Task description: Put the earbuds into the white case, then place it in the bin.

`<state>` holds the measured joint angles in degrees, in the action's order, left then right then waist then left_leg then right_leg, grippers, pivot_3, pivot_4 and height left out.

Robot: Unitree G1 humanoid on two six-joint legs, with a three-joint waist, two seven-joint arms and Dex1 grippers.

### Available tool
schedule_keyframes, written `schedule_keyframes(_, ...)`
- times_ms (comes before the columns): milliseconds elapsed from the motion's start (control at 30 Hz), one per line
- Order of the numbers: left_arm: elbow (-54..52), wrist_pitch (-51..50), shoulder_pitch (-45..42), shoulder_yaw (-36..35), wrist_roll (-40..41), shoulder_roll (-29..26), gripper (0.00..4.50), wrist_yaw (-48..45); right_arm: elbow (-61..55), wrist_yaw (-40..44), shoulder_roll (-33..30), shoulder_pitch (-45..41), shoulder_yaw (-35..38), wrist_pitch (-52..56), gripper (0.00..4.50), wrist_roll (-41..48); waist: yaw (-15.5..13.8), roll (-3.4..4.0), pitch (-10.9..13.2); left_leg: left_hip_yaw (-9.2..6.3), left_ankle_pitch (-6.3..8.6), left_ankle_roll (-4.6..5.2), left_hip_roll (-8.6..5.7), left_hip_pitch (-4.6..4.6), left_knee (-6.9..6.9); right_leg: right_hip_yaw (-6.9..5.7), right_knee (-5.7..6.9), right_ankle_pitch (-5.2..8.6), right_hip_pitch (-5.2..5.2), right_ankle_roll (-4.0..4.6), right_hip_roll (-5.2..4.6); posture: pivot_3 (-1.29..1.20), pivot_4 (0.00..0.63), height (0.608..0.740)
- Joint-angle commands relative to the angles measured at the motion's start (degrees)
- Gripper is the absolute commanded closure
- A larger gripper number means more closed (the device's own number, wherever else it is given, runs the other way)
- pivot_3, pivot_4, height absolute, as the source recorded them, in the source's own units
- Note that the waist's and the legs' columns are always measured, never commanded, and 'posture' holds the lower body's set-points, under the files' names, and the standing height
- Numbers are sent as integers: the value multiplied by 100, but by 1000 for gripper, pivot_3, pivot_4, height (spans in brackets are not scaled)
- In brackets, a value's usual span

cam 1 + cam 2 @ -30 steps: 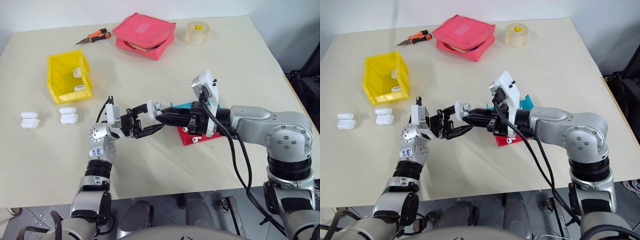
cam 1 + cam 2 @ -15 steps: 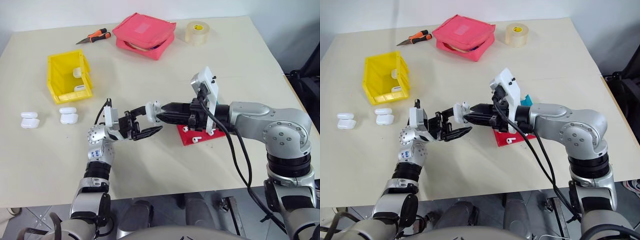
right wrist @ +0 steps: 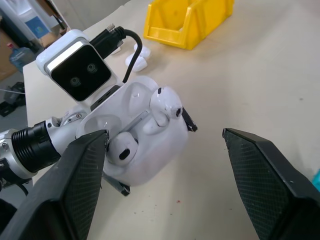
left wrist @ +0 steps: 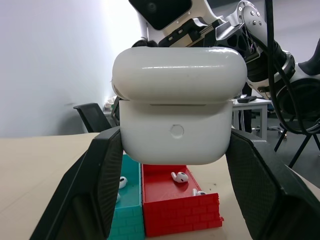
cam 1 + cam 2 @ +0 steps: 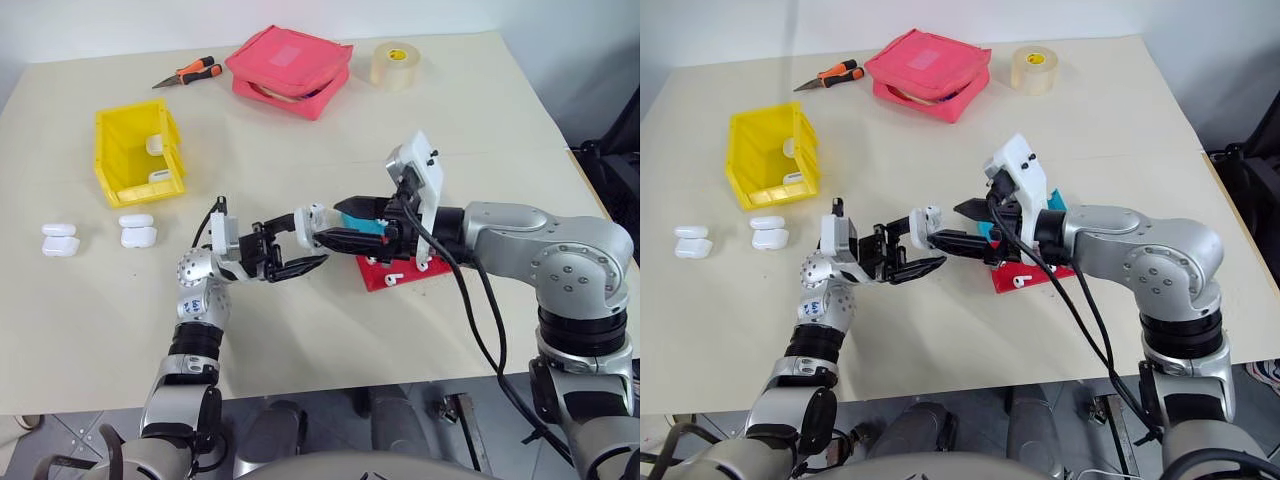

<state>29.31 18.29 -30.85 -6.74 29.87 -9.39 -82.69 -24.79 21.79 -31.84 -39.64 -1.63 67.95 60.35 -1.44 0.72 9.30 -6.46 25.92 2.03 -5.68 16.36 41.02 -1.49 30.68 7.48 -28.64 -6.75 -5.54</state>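
My left gripper (image 5: pixel 305 243) is shut on the white case (image 5: pixel 313 217), holding it above the table's middle. In the right wrist view the case (image 3: pixel 145 135) has its lid open, and two earbuds (image 3: pixel 165 104) sit in its wells. My right gripper (image 5: pixel 335 222) is open, level and pointing at the case, with its fingertips (image 3: pixel 75 185) to either side. More earbuds (image 4: pixel 177 176) lie in the red tray (image 5: pixel 400 272) behind. The yellow bin (image 5: pixel 135 155) stands far left with two white cases inside.
A teal tray (image 4: pixel 127 210) adjoins the red one. Two more white cases (image 5: pixel 58 240) (image 5: pixel 137 231) lie left of my left arm. A red pouch (image 5: pixel 288 68), a tape roll (image 5: pixel 394 64) and orange-handled pliers (image 5: pixel 190 72) are at the back.
My right gripper has gone from nearly shut at the case to wide open. The left gripper and the case have stayed put.
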Motion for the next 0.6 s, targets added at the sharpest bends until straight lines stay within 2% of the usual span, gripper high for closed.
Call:
schedule_keyframes(33, -196, 9, -79, -71, 171, -44, 1746, 1, -294, -23, -55, 16, 244, 58, 710, 162, 1, 0, 0, 0, 0, 0, 0, 0, 0, 0, 0, 0, 0, 0, 0, 0, 150, 740)
schedule_keyframes(433, -94, -54, -54, -87, 152, -148, 1746, -110, -348, -150, -105, -62, 612, 27, 710, 249, 0, 0, 0, 0, 0, 0, 0, 0, -1, -1, -1, 0, 0, 0, 0, 0, 150, 740)
schedule_keyframes(600, -141, -190, -42, -22, 125, -228, 1746, -237, 140, -176, -73, -231, 339, -340, 710, -587, 5, 0, 0, 2, 0, 0, 1, 0, -1, 0, 0, 0, 0, 0, 1, 0, 150, 740)
